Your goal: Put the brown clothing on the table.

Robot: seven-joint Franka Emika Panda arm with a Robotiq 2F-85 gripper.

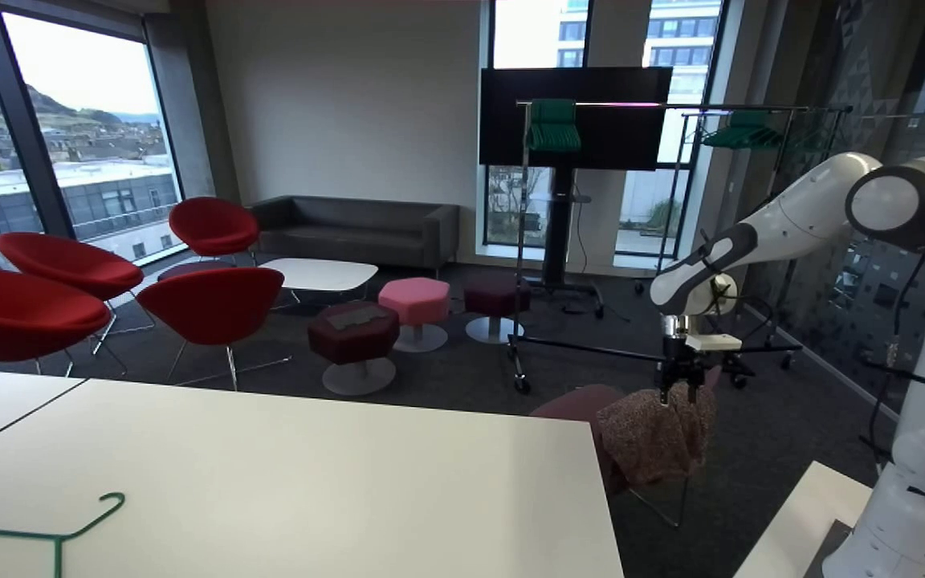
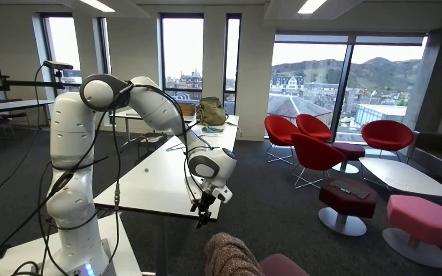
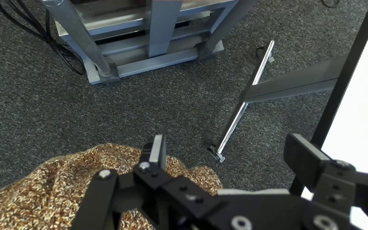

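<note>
Closest is the pale table [image 1: 334, 490], with a green hanger [image 1: 59, 536] lying on it. Just beside the table's corner stands a dark red chair [image 1: 581, 400], and the brown clothing [image 1: 643, 441] is draped over it in wrinkled folds. The claw [image 1: 678, 394] points down near the clothing's upper edge. In the wrist view its two fingers [image 3: 157, 150] stand wide apart, with carpet [image 3: 196, 124] and a bulge of the clothing showing in the gap; whether they touch the cloth I cannot tell. The white arm [image 1: 788, 215] reaches across from its low stand [image 1: 792, 530]. Farther into the room are four red chairs [image 1: 209, 301] and a maroon stool [image 1: 354, 345] bearing a keyboard [image 2: 349, 189], then a pink stool [image 1: 414, 299] and a dark purple stool [image 1: 497, 295]. Close to the purple one rises a clothes rail [image 1: 521, 241] hung with green hangers [image 1: 555, 128]. Behind the chairs sits a low white coffee table [image 1: 319, 274], and past that a dark sofa [image 1: 350, 233] along the wall. A black screen [image 1: 503, 120] stands before tall windows [image 1: 539, 28], and through the wide side window [image 1: 97, 104] show rooftops and a hill.
</note>
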